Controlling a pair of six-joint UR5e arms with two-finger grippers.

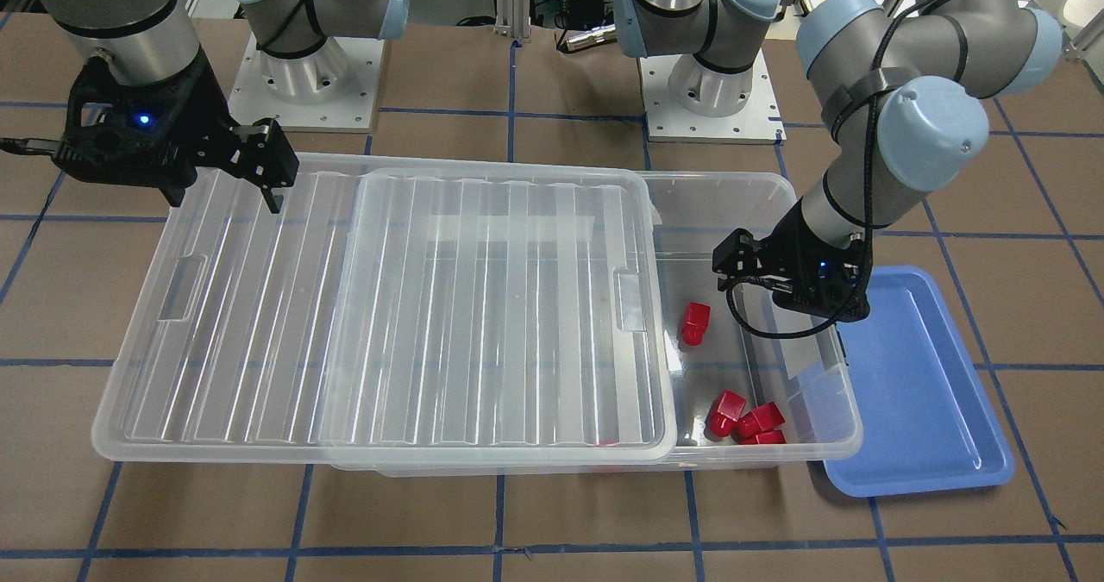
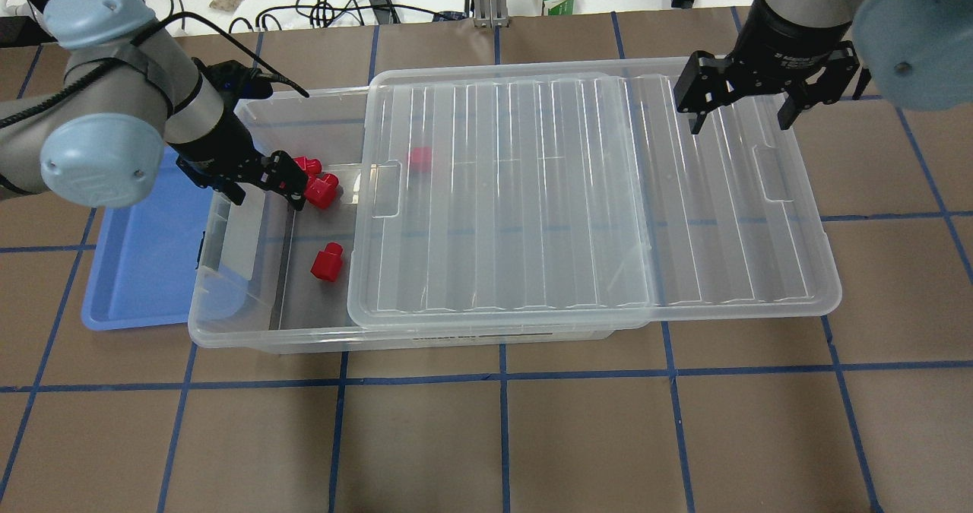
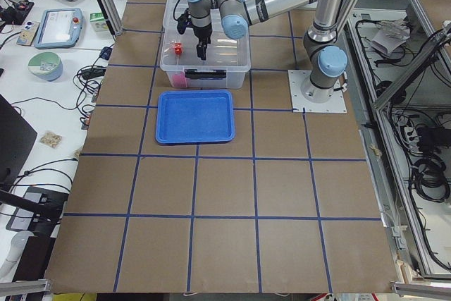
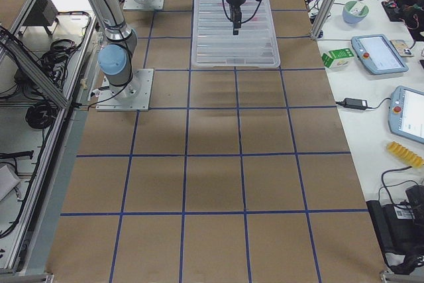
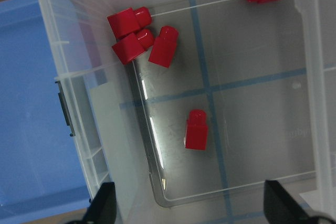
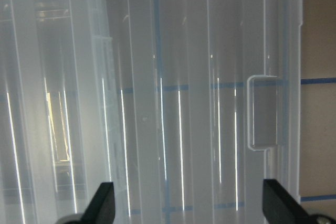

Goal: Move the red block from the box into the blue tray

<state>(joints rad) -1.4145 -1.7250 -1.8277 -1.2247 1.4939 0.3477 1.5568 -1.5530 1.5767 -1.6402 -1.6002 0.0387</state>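
The box (image 2: 266, 340) is a clear bin, and its ribbed lid (image 2: 593, 194) is slid aside so that the end by the blue tray (image 2: 137, 254) is uncovered. Red blocks lie in that end: one alone (image 2: 328, 261), a cluster (image 2: 315, 182) and one under the lid (image 2: 420, 158). My left gripper (image 2: 266, 194) is open and empty above this end. In the left wrist view the lone block (image 5: 197, 129) lies between and beyond the fingers, and the cluster (image 5: 139, 38) lies in the bin's corner. My right gripper (image 2: 739, 124) is open and empty above the lid.
The blue tray (image 1: 914, 384) lies against the bin's short end and holds nothing. The lid overhangs the bin's other end (image 1: 129, 427). The bin wall (image 5: 79, 108) stands between the blocks and the tray. Brown table with blue tape lines lies all around.
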